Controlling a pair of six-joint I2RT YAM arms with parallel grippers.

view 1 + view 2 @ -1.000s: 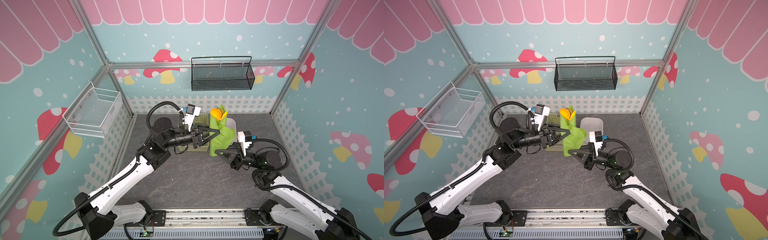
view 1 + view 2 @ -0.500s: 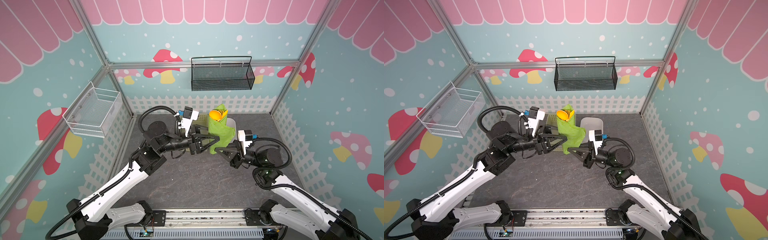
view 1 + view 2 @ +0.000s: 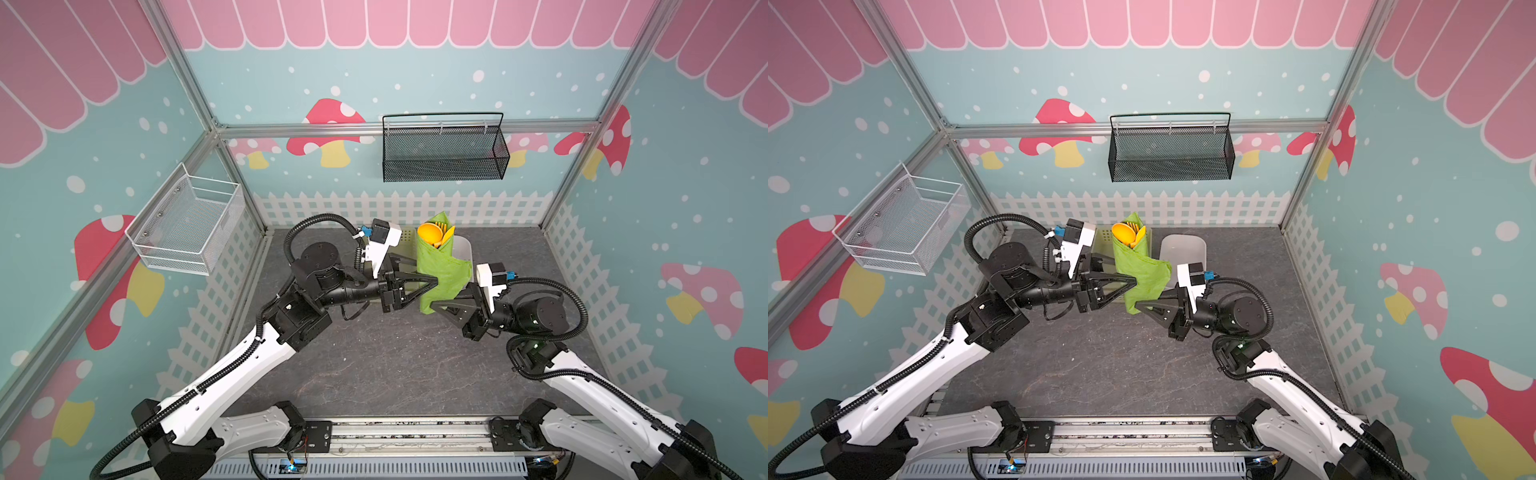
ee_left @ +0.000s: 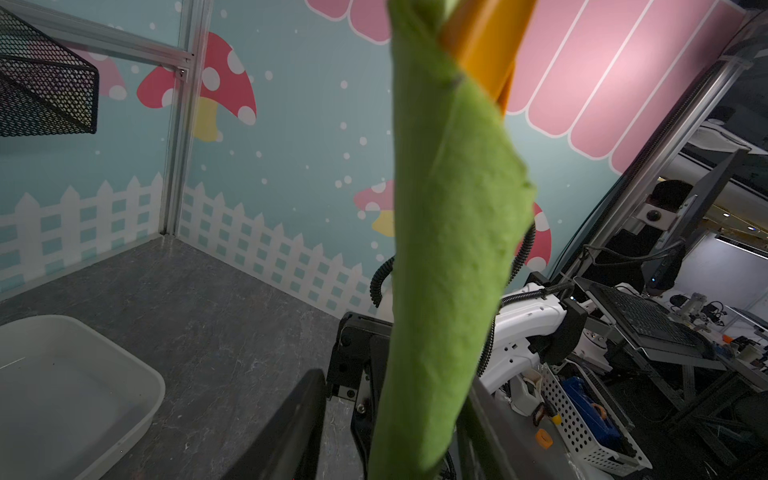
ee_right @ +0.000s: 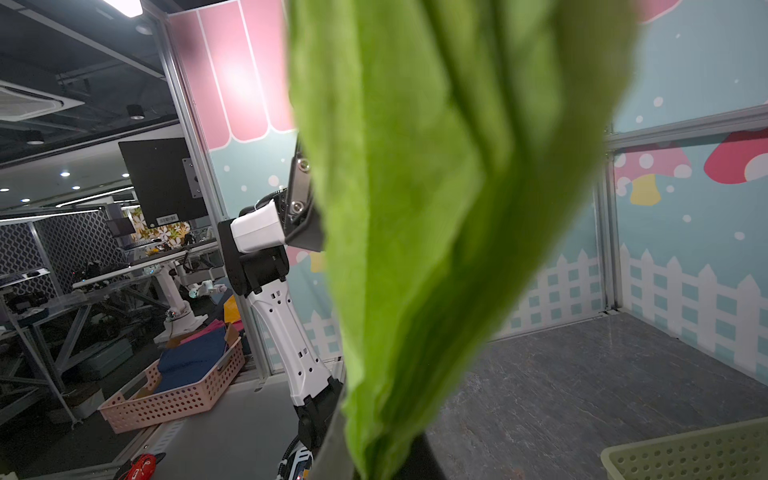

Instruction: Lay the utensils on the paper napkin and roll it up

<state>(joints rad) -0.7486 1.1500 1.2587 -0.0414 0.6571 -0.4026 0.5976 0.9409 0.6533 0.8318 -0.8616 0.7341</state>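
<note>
Rolled green paper napkin held upright above the dark grey tabletop
Its lower end is pinched by the right gripper, jaws pressed together; orange plastic utensils are seen poking from the top. The left gripper is spread around its middle, one finger clear of it

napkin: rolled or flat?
Rolled. The paper napkin stands upright as a tube with the utensils poking out of its top; the right gripper has its jaws shut on its lower end.

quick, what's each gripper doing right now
Left gripper: open, jaws straddling the napkin roll.
Right gripper: shut on the napkin roll's lower end.
</note>
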